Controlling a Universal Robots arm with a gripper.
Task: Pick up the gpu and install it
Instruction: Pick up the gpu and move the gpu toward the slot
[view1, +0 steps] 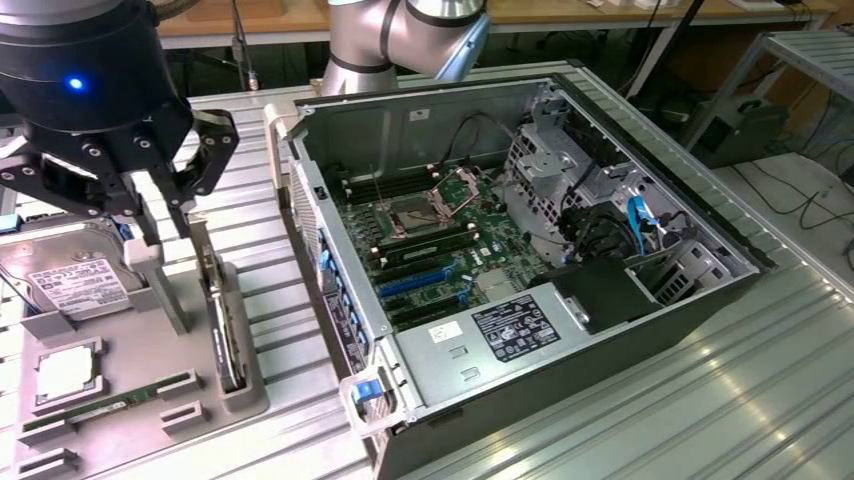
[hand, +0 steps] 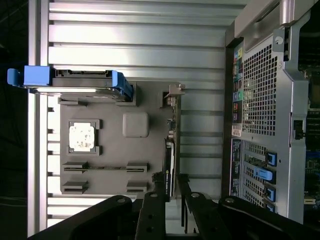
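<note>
graphics card (hand: 170, 155): stood on edge in a slot of the grey tray (hand: 110, 147), at the tray's side nearest the computer case (hand: 260, 90); not yet lifted.
fingers (hand: 151, 215): parted by a narrow gap, nothing held; hung just above one end of the card, one finger to each side of its line, no touch to be seen.
step in hand: the pick-up, at the stage of lining up over the card; the install is judged not begun.
what the grasp calls for: the fingers are to be brought down square over the card's two flat faces and closed evenly, so that it is drawn straight up out of its slot without being tilted.
place of install: the open case lies on its side well apart from the tray, its board with blue slots (view1: 414, 285) laid bare.
count, task things: one graphics card, one arm (view1: 400, 40), one set of fingers.
count, other things on the tray: one hard drive (hand: 70, 82) in blue rails, one processor chip (hand: 82, 136), one memory stick (hand: 105, 167).
count, carriers: one tray, one case, both on one ribbed metal surface (hand: 135, 45).
</note>
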